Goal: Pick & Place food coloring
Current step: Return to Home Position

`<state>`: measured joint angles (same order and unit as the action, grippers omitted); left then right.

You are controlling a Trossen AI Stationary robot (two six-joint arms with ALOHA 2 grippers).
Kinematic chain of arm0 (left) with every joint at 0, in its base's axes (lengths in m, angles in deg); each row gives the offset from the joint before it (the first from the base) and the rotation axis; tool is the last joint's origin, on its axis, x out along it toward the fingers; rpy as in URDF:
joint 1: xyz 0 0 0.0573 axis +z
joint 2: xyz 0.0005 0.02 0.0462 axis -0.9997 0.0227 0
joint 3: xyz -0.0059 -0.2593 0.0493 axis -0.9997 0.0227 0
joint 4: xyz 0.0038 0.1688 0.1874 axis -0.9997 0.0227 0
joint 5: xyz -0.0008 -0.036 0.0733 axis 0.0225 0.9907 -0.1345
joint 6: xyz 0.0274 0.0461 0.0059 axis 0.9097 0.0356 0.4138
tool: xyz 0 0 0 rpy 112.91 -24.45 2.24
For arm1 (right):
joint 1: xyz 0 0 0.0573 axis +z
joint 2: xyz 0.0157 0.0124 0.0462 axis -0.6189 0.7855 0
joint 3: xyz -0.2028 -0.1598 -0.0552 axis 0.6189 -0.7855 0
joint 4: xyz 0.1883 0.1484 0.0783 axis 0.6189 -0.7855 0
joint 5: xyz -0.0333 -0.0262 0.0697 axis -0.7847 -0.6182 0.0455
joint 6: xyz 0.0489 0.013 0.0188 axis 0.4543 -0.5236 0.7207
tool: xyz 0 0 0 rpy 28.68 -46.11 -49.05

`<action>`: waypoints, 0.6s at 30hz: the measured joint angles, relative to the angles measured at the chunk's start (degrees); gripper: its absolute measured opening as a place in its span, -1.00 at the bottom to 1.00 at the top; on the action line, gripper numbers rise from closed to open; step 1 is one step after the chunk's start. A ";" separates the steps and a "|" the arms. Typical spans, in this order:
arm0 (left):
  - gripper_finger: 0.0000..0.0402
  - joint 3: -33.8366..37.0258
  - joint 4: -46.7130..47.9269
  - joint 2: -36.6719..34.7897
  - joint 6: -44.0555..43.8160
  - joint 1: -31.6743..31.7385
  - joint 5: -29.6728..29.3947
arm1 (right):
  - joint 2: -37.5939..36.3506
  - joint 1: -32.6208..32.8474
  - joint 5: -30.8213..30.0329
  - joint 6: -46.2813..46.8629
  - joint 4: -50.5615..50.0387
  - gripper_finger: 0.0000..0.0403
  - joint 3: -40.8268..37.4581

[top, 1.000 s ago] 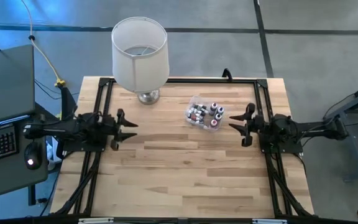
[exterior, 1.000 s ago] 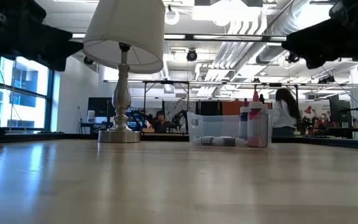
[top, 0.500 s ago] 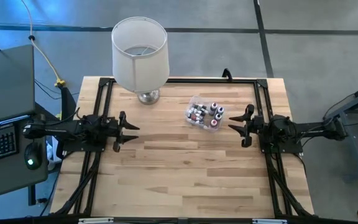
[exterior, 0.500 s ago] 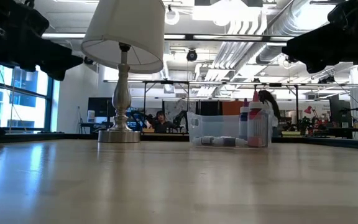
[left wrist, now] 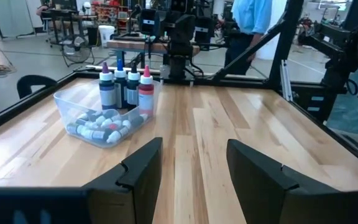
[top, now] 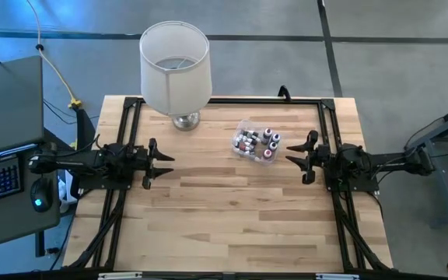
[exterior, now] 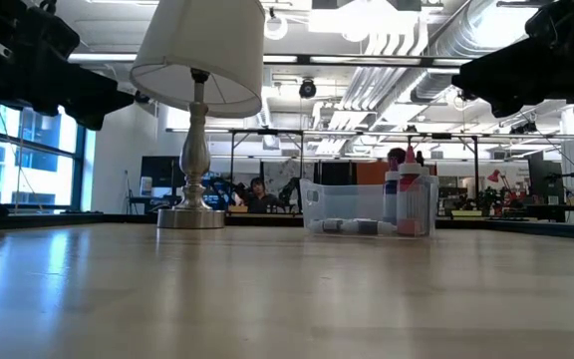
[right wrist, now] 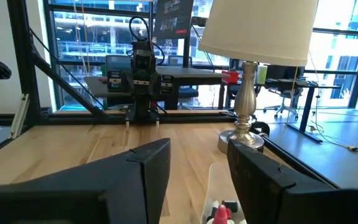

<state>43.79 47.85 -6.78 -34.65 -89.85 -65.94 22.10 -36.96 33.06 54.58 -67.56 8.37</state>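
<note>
Little had changed in the last second, which suited an arm pair settling at rest. The left gripper point(top: 162, 158) hung over the left side of the table point(top: 232, 218), its fingers spread and holding nothing. The right gripper point(top: 300, 159) hung over the right side, likewise parted and empty. The food coloring point(top: 257, 143) lay and stood together inside the clear tub point(top: 240, 131), on the far half of the table, right of the lamp point(top: 175, 66) and a little left of the right gripper. No bottle could be seen loose on the wood, so the sorting looked finished and only the retreat seemed to remain. Against the frame a second earlier, the left arm had drawn slightly back and lower in the low view, then held from half a second ago. The right arm had barely shifted. Behind the table, a person point(exterior: 398, 156) had walked leftward until the bottles partly hid them.
</note>
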 joint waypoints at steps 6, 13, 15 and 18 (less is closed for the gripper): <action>-0.12 0.00 0.07 0.00 -0.01 0.01 0.00 | 0.00 -0.01 0.00 0.00 0.00 -0.26 0.00; -0.12 0.00 0.13 0.00 -0.02 0.00 0.00 | 0.00 -0.02 0.00 0.00 0.00 -0.23 0.00; -0.12 0.00 0.13 0.00 -0.02 0.02 0.00 | 0.00 -0.02 0.00 0.00 0.00 -0.22 0.00; -0.12 0.00 0.15 0.00 -0.02 0.02 0.00 | 0.00 -0.01 0.00 0.00 0.00 -0.22 0.00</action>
<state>43.79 48.00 -6.78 -34.67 -89.83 -65.94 22.10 -36.97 33.06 54.58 -67.56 8.37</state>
